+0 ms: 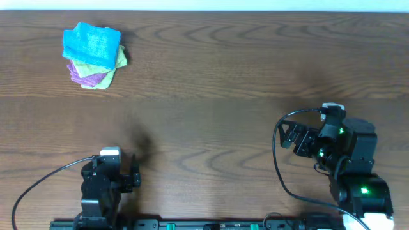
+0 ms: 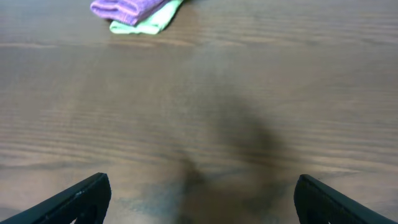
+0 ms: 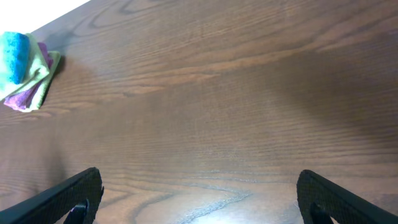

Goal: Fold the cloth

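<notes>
The sky-blue cloth lies folded on top of a small stack at the table's far left. It also shows at the left edge of the right wrist view. It is out of the left wrist view. My left gripper is open and empty at the front left, far from the stack; its fingers frame bare wood. My right gripper is open and empty at the right; its fingers also frame bare wood.
Under the blue cloth lie a light green cloth and a purple cloth; both show in the left wrist view, green and purple. The wooden table runs to a white far edge.
</notes>
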Available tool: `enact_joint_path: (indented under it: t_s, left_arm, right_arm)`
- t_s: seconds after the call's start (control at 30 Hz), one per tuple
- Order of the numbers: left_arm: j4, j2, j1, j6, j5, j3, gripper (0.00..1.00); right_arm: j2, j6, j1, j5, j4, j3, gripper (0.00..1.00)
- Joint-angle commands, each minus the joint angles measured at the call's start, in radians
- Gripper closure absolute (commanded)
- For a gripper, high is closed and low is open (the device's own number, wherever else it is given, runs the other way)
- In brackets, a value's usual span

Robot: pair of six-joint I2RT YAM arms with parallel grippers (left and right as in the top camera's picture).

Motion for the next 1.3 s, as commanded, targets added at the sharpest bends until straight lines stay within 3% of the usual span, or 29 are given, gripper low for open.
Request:
enact_joint_path:
  t_s: [0.0, 0.93, 1.1, 1.27]
  left_arm:
    - [0.0, -0.011, 0.023, 0.014, -0.007, -0.027, 0.05]
    - [0.0, -0.01, 0.051, 0.014, -0.007, -0.056, 0.05]
    - [0.0, -0.01, 0.051, 0.014, -0.007, -0.056, 0.05]
    - [0.0, -0.01, 0.051, 0.014, -0.007, -0.056, 0.05]
  right_arm:
    - [-0.004, 0.01, -0.008, -0.007, -0.002, -0.006, 0.01]
    - [-0.017, 0.01, -0.006, 0.025, 0.0, -0.006, 0.01]
    - [-0.099, -0.112, -0.006, 0.176, -0.106, -0.018, 0.01]
    - [-0.281, -0.231, -0.006, 0.28, -0.053, -0.179, 0.01]
